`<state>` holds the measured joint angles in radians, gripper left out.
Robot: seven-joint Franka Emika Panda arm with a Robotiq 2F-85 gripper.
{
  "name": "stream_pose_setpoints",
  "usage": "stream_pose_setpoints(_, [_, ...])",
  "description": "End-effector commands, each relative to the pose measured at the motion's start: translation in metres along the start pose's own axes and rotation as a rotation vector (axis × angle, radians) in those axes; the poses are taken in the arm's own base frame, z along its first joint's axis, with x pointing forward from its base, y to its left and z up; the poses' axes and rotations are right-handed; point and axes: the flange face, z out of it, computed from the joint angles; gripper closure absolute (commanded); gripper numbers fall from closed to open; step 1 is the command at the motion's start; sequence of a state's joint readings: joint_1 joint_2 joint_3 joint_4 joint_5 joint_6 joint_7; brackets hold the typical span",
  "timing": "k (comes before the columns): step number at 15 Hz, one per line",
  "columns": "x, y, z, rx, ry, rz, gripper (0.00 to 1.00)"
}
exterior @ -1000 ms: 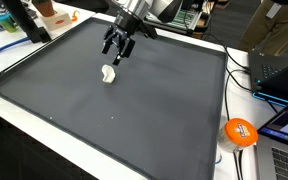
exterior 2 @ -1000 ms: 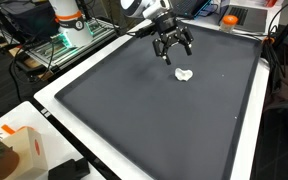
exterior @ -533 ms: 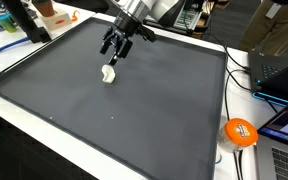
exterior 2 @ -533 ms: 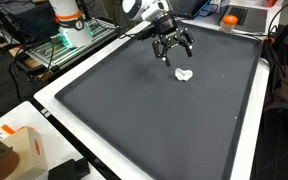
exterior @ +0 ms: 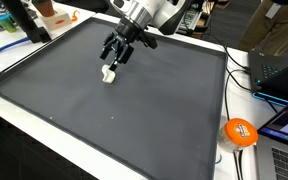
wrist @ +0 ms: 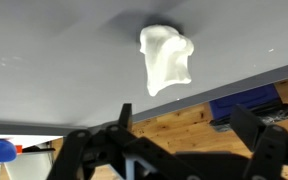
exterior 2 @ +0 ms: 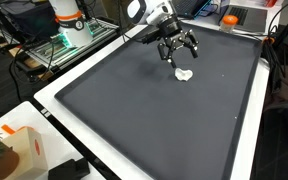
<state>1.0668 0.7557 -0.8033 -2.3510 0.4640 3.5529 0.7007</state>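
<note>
the pincer (exterior: pixel 117 56) is seen hanging over the far part of a grey mat (exterior: pixel 144 115) that covers most of the table (exterior: pixel 24 115). its jaws are spread wide and nothing is held between them. a small white lump (exterior: pixel 108 73) lies flat on the mat just beside the pincer, below and a little to the left of the fingertips in this exterior view, and no strip of mat can be made out between lump and fingers, but the fingers are well above the mat, not in contact.

in an exterior view taken from another place, the pincer (exterior 2: pixel 177 55) is again shown open and tilted downward, with the white lump (exterior 2: pixel 185 74) close under it on the grey mat (exterior 2: pixel 144 115). the pale rim of the table (exterior 2: pixel 42 103) is seen around the mat's edge.

in the wrist view the pincer (wrist: pixel 184 125) is shown from behind, its two dark fingers (wrist: pixel 122 116) set well apart at the bottom of the picture. the white lump (wrist: pixel 165 58) is seen ahead of them, apart from both and somewhat nearer to the finger on the picture's left. its shape is irregular, wider at the top and narrower below. what it is made of cannot be told.

an orange disc (exterior: pixel 240 131) lies off the mat, near the table's edge, well apart from the pincer.
</note>
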Motion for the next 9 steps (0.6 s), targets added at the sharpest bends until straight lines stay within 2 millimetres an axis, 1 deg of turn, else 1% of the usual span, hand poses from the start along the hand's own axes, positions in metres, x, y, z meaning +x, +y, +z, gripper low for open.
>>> stream_pose_setpoints(1, [-0.0121,0.0026,0.0035,0.009,0.046,0.022,0.00])
stream_pose_setpoints(4, [-0.0155,0.0043,-0.0005,0.027,0.088,0.037,0.00])
stream_pose_setpoints(7, [-0.0167,0.0056,0.0011,0.034,0.122,0.044,0.00])
stream_pose_setpoints(9, [-0.0216,0.0044,0.0027,0.049,0.142,0.059,0.00])
